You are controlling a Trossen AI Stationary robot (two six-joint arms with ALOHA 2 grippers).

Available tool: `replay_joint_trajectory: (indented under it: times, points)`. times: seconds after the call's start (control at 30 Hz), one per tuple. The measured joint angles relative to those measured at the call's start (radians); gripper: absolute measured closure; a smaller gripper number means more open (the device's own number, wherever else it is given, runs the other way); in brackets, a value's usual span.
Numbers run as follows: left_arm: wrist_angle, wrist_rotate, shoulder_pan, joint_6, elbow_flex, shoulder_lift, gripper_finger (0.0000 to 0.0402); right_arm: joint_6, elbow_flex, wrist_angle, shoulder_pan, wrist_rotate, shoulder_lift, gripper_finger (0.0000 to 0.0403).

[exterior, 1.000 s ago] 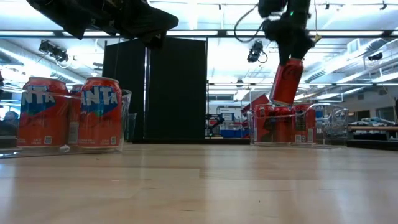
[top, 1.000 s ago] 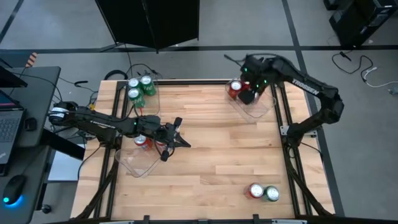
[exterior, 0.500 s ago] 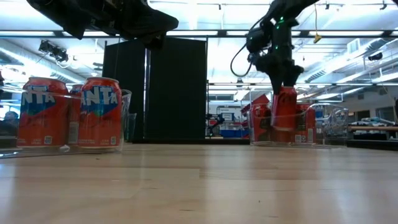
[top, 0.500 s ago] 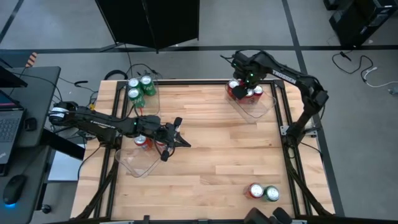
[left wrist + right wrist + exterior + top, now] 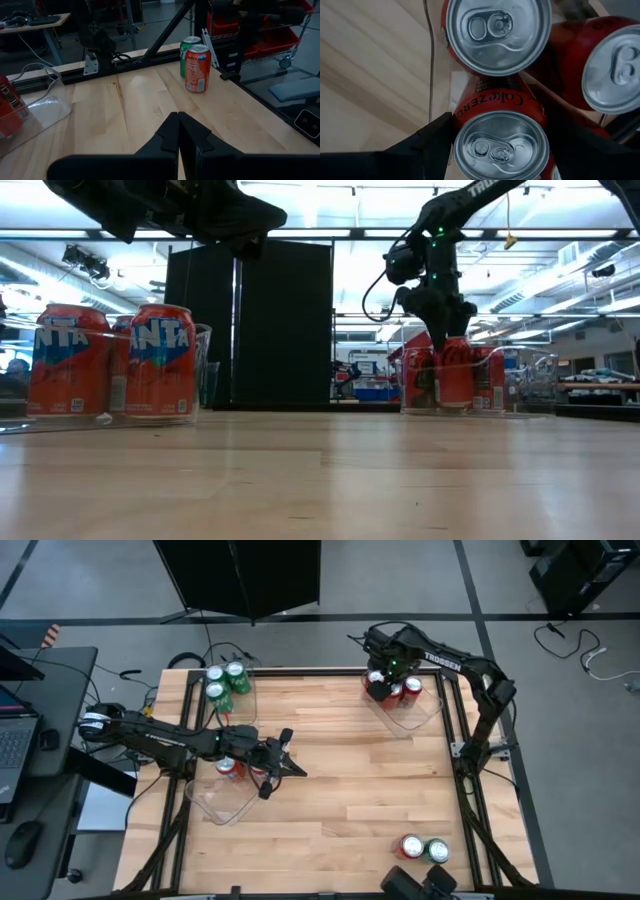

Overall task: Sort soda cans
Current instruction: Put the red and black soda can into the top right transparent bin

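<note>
Right tool down inside the clear tray at the far right corner of the counter, fingers spread either side of a red can standing upright on the tray floor; whether the fingers press the can or stand just clear of it cannot be told. Three more red cans upright just beside it in the same tray, packed close together. Left tool clenched shut and empty, hovering over the left middle of the counter, just right of another clear tray holding red cans partly hidden under the arm. Three green cans upright in a third tray at the far left corner. One red can and one green can standing side by side, touching, on the bare counter near the near right edge, well apart from every tray. Orange-red cans close to the low camera, seen through a tray wall
</note>
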Motion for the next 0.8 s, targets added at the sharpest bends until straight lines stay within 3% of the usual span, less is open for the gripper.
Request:
replay_joint_trajectory:
  times: [0.3,0.8]
  points:
    - [-0.011,0.0,0.0,0.0,0.0,0.0,0.0394,-0.039,-0.001,0.023,0.0,0.004,0.044,0.0121]
    - [-0.022,0.0,0.0,-0.001,0.0,0.0,0.0394,-0.112,-0.001,0.019,0.007,0.058,0.04,0.0056]
